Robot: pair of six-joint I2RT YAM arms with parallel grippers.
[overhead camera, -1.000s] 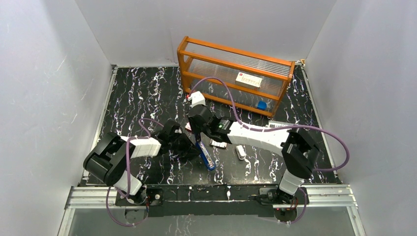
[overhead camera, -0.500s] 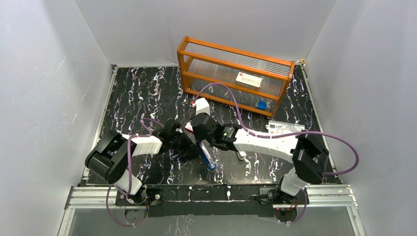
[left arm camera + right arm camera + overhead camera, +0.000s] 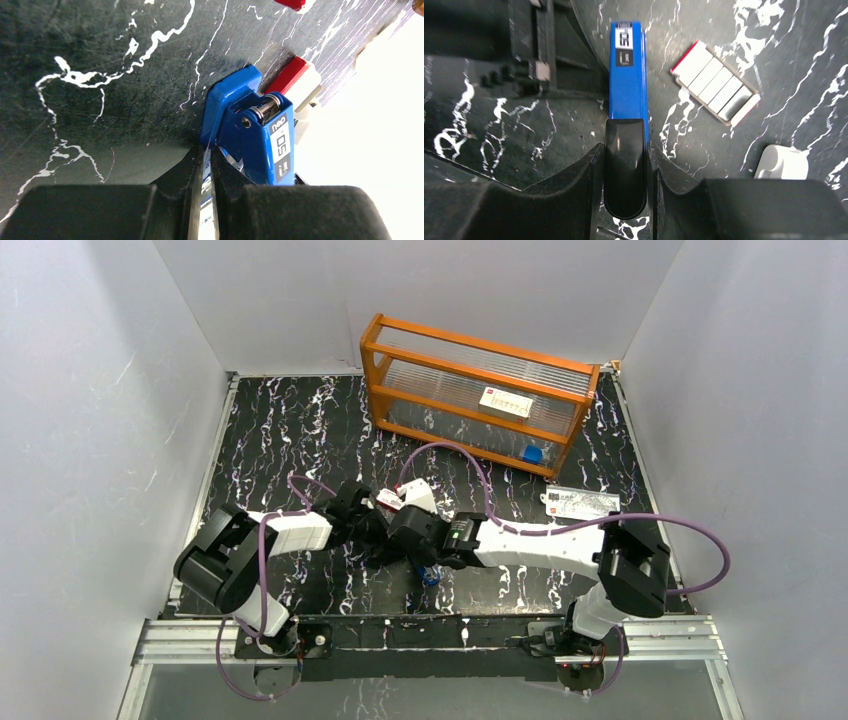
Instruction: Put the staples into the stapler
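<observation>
The blue stapler's base is on the black marble table and its top arm is raised, its black front end point(image 3: 625, 165) toward me in the right wrist view. My right gripper point(image 3: 625, 155) is shut on that black end, a finger pressed against each side. My left gripper point(image 3: 206, 165) is shut on the thin edge of the stapler's base beside the hinge point(image 3: 250, 130). The staples point(image 3: 716, 85) lie as silvery strips in an open red-and-white box to the right of the stapler, apart from it. In the top view both grippers point(image 3: 365, 530) point(image 3: 415, 540) cover the stapler, and only its blue tip point(image 3: 430, 575) shows.
A white rounded object point(image 3: 781, 162) lies right of the stapler's front. A small red-and-white box point(image 3: 295, 82) sits by the hinge end. An orange rack point(image 3: 470, 390) with clear panels stands at the back. A printed leaflet point(image 3: 583, 502) lies at the right.
My right gripper has swung toward the near edge and come down over the stapler, hiding its metal channel and the staple box in the top view. The left arm has barely moved.
</observation>
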